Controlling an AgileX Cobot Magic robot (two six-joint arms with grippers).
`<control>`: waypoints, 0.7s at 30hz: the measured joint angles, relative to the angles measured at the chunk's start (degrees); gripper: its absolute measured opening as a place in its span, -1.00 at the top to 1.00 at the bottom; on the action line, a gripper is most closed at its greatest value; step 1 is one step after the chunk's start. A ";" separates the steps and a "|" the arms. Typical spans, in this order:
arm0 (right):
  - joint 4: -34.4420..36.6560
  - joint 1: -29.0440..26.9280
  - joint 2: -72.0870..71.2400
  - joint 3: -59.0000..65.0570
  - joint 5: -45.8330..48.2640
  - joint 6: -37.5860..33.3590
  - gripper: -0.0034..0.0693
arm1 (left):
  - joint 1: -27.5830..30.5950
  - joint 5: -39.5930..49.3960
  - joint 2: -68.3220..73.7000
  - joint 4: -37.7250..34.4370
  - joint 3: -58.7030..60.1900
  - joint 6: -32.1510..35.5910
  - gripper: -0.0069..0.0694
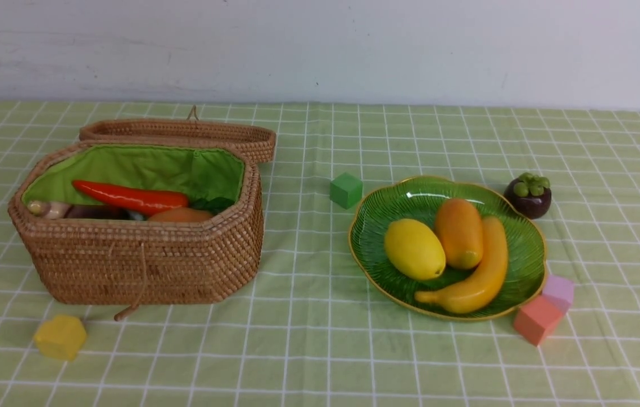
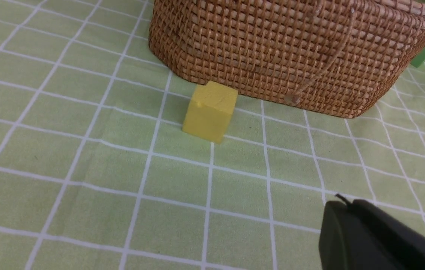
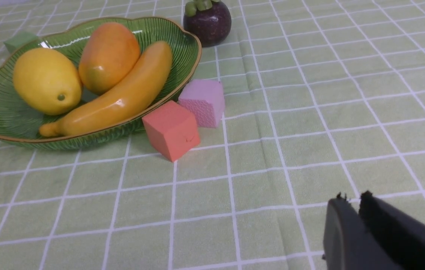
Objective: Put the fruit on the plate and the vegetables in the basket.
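Evidently sorting is nearly done: with the glossy yellow lemon, mango and banana on the ribbed green glass plate, vegetables in the brown wicker basket, consider lifting the dark purple mangosteen beside the plate with your right gripper, nearly closed and empty; the left gripper is closed, empty.

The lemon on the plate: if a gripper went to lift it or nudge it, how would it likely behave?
The lemon looks glossy and rounded, so fingers may slip on it. Its oval shape could let it roll, though the mango beside it and the dished plate would probably check that. It appears rigid, likely light plastic.
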 joint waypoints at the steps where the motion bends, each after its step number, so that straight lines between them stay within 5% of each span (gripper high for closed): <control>1: 0.00 0.00 0.00 0.00 0.00 0.00 0.71 | 0.00 0.00 0.00 0.00 0.00 0.00 0.85; 21: 0.00 0.00 0.00 0.00 0.00 -0.04 0.63 | 0.00 0.00 0.00 0.00 0.00 -0.04 0.85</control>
